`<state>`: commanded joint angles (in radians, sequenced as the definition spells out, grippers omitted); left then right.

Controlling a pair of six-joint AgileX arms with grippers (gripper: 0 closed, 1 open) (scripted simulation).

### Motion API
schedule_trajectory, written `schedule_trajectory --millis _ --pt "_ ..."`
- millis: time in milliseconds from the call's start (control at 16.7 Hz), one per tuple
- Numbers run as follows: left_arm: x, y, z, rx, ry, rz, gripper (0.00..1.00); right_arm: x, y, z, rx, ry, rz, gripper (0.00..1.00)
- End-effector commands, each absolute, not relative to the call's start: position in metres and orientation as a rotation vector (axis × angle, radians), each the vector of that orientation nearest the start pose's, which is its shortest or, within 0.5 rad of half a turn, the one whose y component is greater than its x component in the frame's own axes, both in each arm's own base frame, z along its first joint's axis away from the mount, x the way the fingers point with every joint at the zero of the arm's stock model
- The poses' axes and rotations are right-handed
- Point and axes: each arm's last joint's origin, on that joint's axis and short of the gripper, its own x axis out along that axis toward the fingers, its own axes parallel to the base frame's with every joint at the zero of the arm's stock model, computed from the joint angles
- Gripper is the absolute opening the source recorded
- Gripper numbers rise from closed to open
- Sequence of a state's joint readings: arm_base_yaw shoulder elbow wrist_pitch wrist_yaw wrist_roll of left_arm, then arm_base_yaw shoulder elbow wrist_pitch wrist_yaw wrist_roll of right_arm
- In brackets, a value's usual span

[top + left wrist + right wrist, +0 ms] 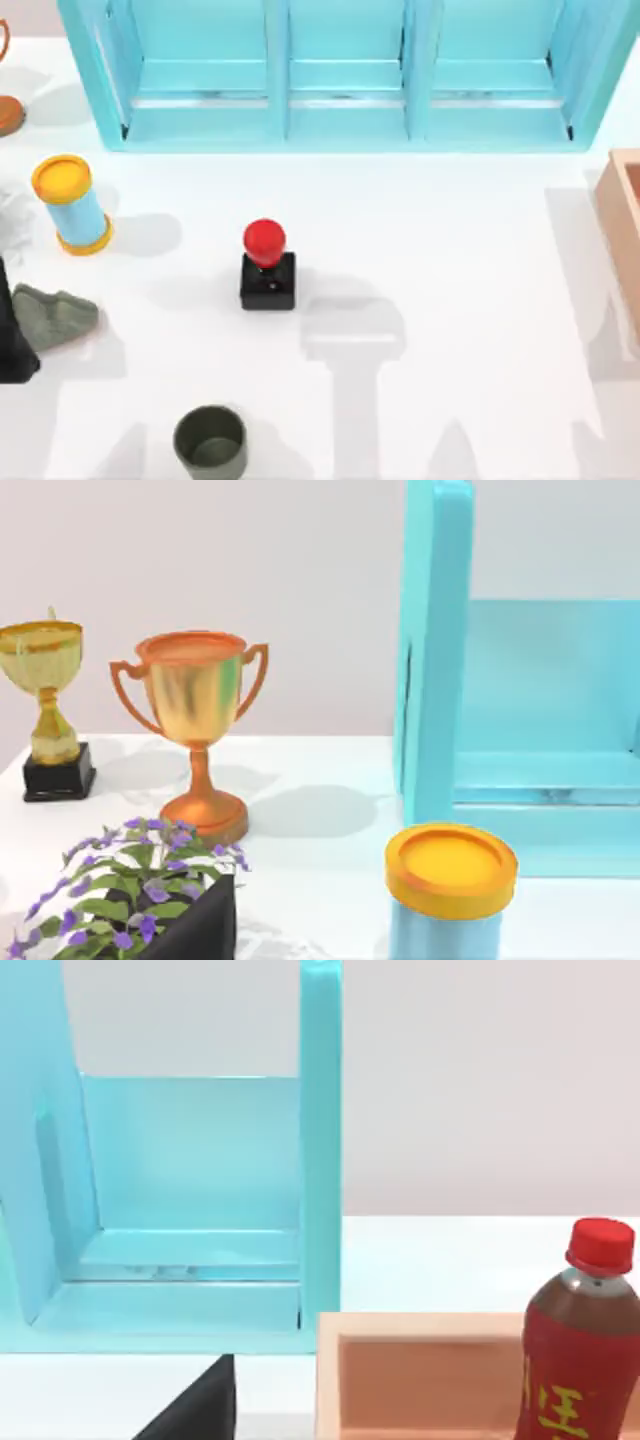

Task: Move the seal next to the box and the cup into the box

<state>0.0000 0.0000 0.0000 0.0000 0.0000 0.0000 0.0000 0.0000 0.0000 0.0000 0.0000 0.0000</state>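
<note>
The seal (267, 267), a small stamp with a black cube-like base and a round glossy red knob, stands upright on the white table (450, 250) a little left of the middle, well apart from everything else. The small dark olive-green round cup (211, 441) sits upright near the table's front edge, in front of the seal and slightly to its left, its mouth open upward. The light tan wooden-looking box (622, 210) with a reddish-brown inside lies at the table's right edge, far from both the seal and the cup; in the right wrist view a red-capped bottle with a red label (583, 1350) stands in front of it. The big turquoise shelf unit (340, 80) spans the back of the table. At the left stand a blue cylinder with yellow ends (73, 205), an orange trophy cup (195, 730), a gold trophy (45, 715) and a purple-flowered plant (140, 900). Whether either gripper's fingers are released or clenched, I cannot tell.
</note>
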Motion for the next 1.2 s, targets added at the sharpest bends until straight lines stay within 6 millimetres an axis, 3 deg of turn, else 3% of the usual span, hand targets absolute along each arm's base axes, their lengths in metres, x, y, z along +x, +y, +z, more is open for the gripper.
schedule_trajectory --millis 300,540,720,900,1200 --pt "0.106 -0.001 0.16 0.0 0.0 0.0 1.0 0.107 0.0 0.164 -0.001 0.059 0.008 1.0" --pt "0.106 -0.001 0.16 0.0 0.0 0.0 1.0 0.114 0.007 0.186 -0.002 0.253 0.034 1.0" --pt "0.106 -0.001 0.16 0.0 0.0 0.0 1.0 0.13 0.016 0.218 0.001 0.428 0.061 1.0" --pt "0.106 -0.001 0.16 0.0 0.0 0.0 1.0 0.158 0.034 0.261 0.014 0.581 0.09 1.0" --pt "0.106 -0.001 0.16 0.0 0.0 0.0 1.0 0.227 0.091 0.337 0.067 0.762 0.14 1.0"
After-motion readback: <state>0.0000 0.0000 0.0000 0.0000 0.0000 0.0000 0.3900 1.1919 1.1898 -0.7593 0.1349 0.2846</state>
